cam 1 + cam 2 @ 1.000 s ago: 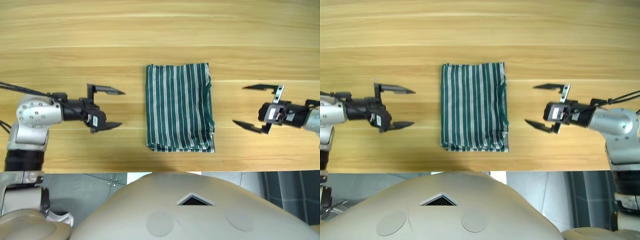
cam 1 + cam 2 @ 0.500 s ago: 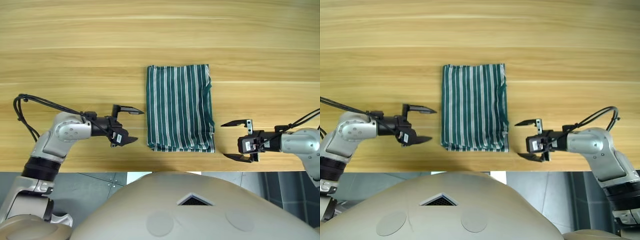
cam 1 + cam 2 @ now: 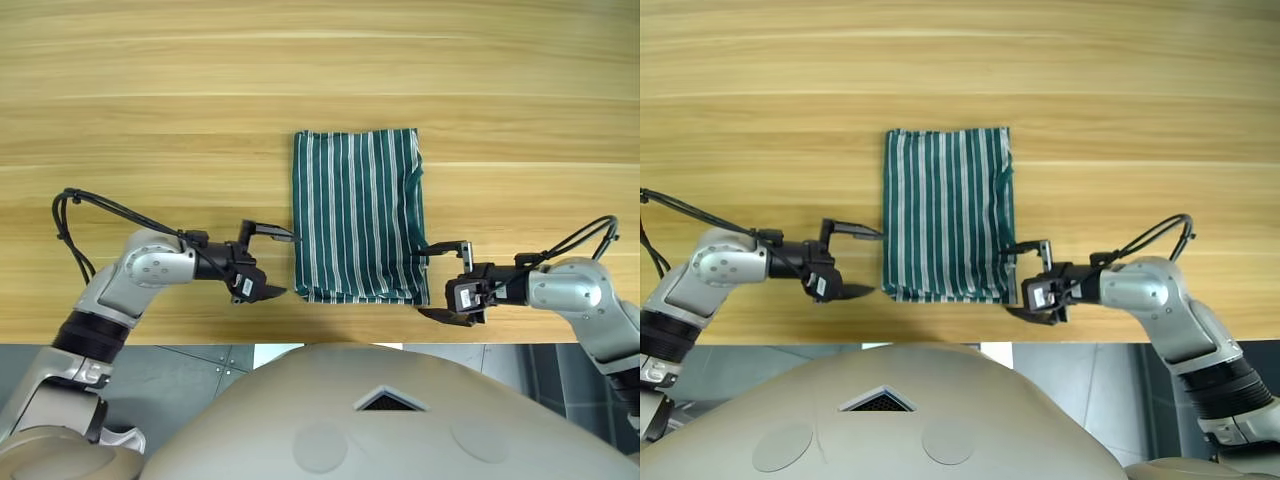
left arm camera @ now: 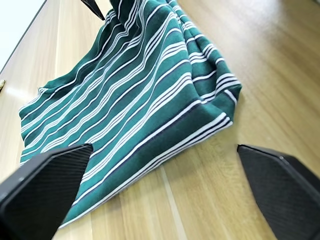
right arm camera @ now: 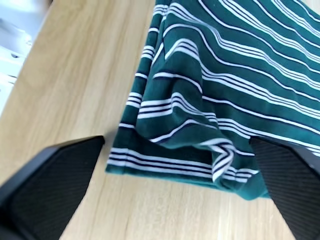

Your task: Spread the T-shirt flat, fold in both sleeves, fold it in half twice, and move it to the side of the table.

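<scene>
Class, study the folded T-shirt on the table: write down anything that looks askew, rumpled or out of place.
Only a small thing: the T-shirt lies square on the table, but at its near right corner, by the right gripper, the layers are rumpled and do not line up.

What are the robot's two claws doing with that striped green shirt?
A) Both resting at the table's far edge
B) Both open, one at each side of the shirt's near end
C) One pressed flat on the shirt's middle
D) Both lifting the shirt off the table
B: the left gripper and the right gripper are both open, flanking the near corners of the T-shirt, which lies folded flat on the table.
</scene>
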You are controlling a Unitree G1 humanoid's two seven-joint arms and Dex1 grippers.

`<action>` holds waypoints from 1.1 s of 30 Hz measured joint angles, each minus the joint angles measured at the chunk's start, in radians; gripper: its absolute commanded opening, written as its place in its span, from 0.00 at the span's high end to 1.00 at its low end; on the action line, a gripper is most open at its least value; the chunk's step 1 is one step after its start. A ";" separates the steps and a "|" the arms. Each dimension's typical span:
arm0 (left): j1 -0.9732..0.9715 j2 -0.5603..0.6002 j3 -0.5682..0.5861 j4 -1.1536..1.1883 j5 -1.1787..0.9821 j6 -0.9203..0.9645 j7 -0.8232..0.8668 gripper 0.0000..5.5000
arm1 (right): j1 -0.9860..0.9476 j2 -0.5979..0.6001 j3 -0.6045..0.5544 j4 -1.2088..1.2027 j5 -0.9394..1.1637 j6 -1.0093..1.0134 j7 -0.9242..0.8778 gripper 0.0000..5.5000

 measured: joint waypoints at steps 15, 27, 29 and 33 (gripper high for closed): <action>-0.043 -0.017 -0.081 0.037 -0.029 -0.008 -0.005 0.22 | -0.039 0.024 0.028 0.016 -0.028 0.011 -0.018 0.33; -0.056 -0.017 -0.114 0.054 -0.040 -0.024 -0.040 0.55 | -0.048 0.038 0.048 0.017 -0.040 0.022 -0.019 0.70; -0.059 -0.016 -0.114 0.061 -0.038 -0.024 -0.041 0.62 | -0.048 0.039 0.052 0.016 -0.040 0.024 -0.019 0.78; -0.064 -0.015 -0.114 0.066 -0.037 -0.024 -0.041 0.74 | -0.049 0.045 0.055 0.016 -0.039 0.032 -0.020 0.90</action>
